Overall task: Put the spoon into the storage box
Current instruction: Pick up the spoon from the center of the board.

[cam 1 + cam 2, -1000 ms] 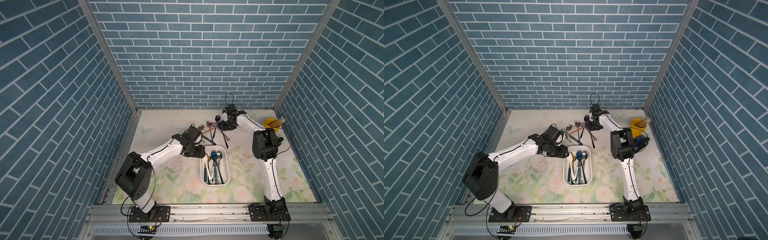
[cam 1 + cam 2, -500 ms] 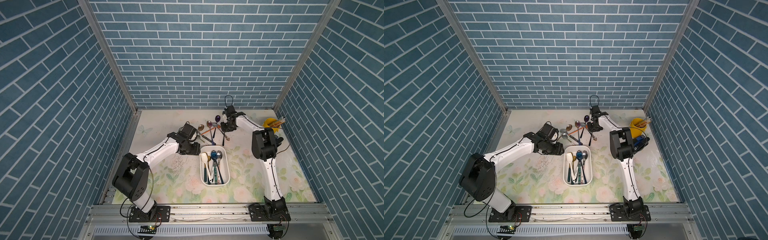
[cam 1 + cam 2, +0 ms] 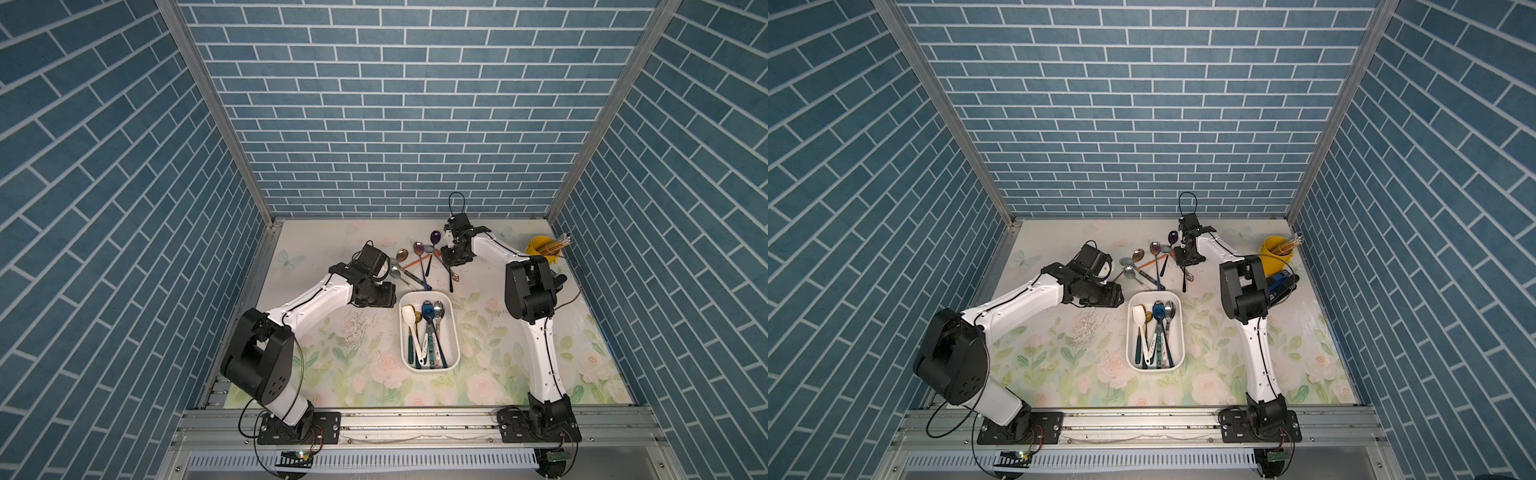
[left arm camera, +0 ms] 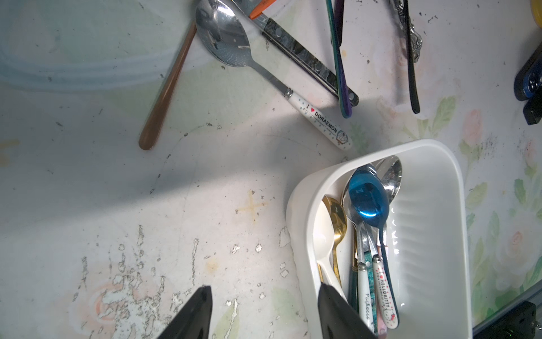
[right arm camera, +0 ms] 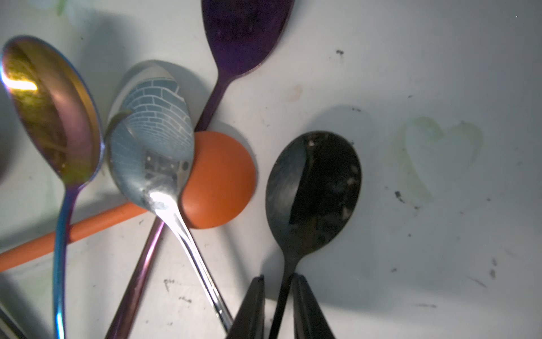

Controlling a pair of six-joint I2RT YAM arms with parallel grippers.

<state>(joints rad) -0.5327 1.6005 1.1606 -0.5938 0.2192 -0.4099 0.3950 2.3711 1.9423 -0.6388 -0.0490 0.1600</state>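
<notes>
right hand (image 5: pixel 277 277) is down on the black spoon (image 5: pixel 313 187). its fingers straddle the handle just past the bowl with a very narrow gap, and we can't tell if it's actually pinched. the black spoon lies on the worktop (image 3: pixel 498 353) behind the box (image 3: pixel 456 332), apart from it, at the right edge of the loose spoons (image 3: pixel 419 249). left hand (image 4: pixel 264 289) is released and empty, just beside the box's far left corner. the box holds several stored spoons (image 3: pixel 427 311).
</notes>
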